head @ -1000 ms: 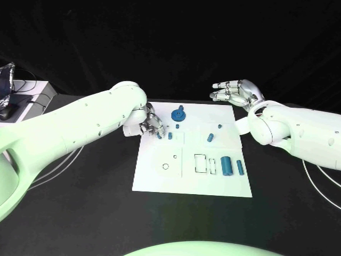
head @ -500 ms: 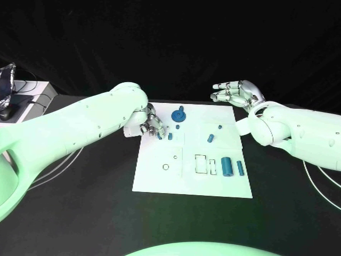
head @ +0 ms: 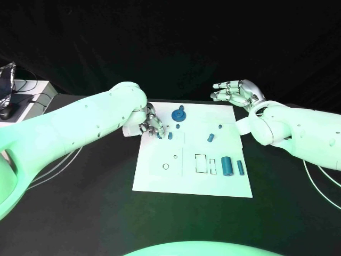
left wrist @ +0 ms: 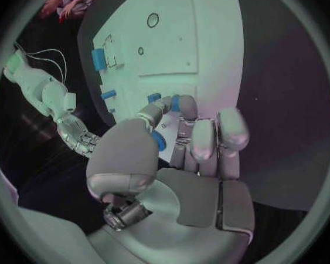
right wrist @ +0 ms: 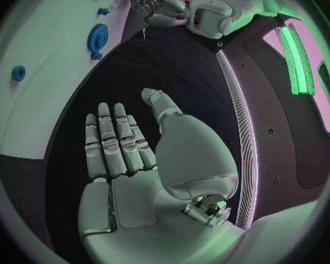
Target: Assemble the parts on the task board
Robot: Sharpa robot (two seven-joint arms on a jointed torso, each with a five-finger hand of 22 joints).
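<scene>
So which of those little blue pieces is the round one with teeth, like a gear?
The gear at the task board's far edge, between the two hands. The other blue pieces are mostly plain pegs or cylinders.

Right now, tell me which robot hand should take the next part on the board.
Left. The left robot hand is already at the task board's left edge, fingers at a small blue part. The right robot hand hovers open beyond the far corner.
</scene>
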